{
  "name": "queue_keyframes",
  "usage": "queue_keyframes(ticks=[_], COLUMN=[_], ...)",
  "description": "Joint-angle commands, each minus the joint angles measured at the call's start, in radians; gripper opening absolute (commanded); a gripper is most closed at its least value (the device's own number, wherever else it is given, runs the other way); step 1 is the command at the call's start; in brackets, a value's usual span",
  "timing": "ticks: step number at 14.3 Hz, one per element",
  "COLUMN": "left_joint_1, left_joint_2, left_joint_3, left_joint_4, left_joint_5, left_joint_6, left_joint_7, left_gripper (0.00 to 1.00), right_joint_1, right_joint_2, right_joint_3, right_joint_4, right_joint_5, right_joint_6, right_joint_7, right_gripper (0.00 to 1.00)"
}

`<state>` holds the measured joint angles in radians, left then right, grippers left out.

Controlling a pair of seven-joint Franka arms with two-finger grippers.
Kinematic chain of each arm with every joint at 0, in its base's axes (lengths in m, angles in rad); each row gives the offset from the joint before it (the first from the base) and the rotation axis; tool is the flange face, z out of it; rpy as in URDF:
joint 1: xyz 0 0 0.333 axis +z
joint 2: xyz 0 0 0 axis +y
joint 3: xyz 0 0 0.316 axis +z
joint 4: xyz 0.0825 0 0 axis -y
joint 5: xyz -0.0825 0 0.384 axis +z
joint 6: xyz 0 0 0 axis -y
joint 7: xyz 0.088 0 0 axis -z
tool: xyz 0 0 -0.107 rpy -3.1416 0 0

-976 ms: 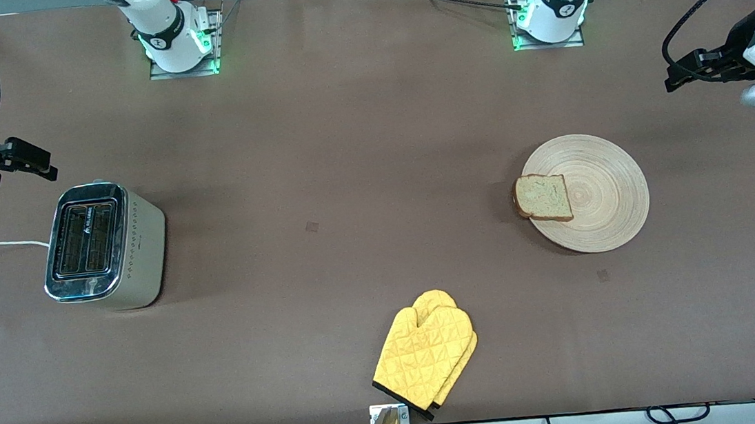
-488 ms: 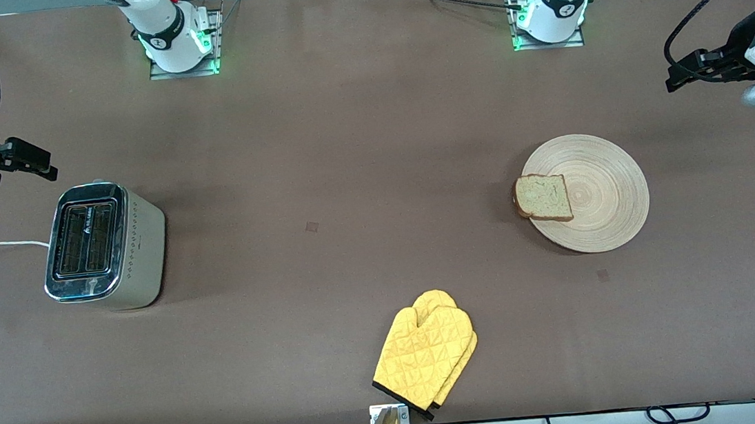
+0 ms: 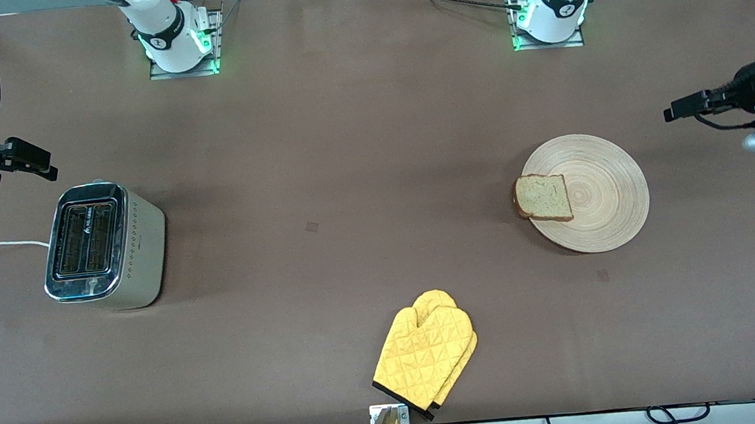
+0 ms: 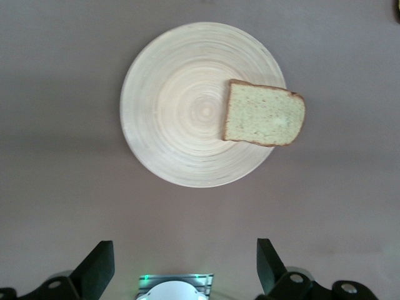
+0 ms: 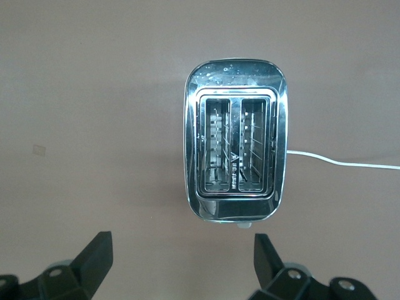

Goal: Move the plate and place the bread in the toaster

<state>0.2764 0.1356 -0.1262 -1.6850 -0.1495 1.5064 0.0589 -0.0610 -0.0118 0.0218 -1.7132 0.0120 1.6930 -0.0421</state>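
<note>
Bread (image 3: 543, 198) lies on the plate (image 3: 606, 207), overhanging its rim at 9 o'clock in the front view. We see the left tool (image 4: 183, 265) spread wide, empty, over bare worktop (image 3: 346, 173) near the plate. Right tool (image 5: 179, 260) is also wide open, holding nothing, just beside the toaster (image 3: 104, 246). Yellow mitts (image 3: 426, 356) lie at the worktop's 6 o'clock edge.

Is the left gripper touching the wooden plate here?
Apart. The left wrist view shows the left gripper open, with bare table between its fingertips and the wooden plate; the bread slice lies on the plate's rim.
</note>
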Motion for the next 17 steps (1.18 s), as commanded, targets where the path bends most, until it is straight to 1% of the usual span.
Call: queue_keyframes(ticks=[1,4,7,8,10,12,15,17], left_joint_1=[0.082,0.136,0.214,0.227,0.269,0.285,0.317,0.326], left_joint_2=[0.136,0.24,0.344,0.361,0.386,0.432,0.47,0.478], left_joint_3=[-0.001,-0.001,-0.003,-0.003,-0.004,-0.004,-0.004,-0.004], left_joint_4=[0.053,0.054,0.035,0.027,-0.019,-0.03,-0.062,-0.106], left_joint_5=[-0.082,-0.099,-0.154,-0.157,-0.171,-0.183,-0.216,-0.275], left_joint_6=[0.003,0.032,0.046,0.048,0.08,0.1,0.17,0.205], left_joint_7=[0.139,0.275,0.364,0.387,0.43,0.466,0.469,0.467], left_gripper=[1.0,1.0,1.0,1.0,1.0,1.0,1.0,1.0], right_joint_1=[-0.005,-0.005,-0.007,-0.005,-0.005,-0.005,-0.005,-0.005], right_joint_2=[-0.014,-0.011,-0.005,-0.005,-0.005,-0.005,-0.005,-0.004], right_joint_3=[0.009,0.009,0.007,0.009,0.009,0.009,0.009,0.009], right_joint_4=[-0.013,-0.013,-0.013,-0.013,-0.008,-0.005,-0.005,-0.005], right_joint_5=[-0.015,-0.015,-0.015,-0.014,-0.014,-0.014,-0.014,-0.014], right_joint_6=[0.008,0.01,0.01,0.008,0.007,0.007,0.007,0.01], right_joint_7=[-0.005,-0.005,-0.007,-0.005,-0.005,-0.007,-0.007,-0.007], right_gripper=[1.0,1.0,1.0,1.0,1.0,1.0,1.0,1.0])
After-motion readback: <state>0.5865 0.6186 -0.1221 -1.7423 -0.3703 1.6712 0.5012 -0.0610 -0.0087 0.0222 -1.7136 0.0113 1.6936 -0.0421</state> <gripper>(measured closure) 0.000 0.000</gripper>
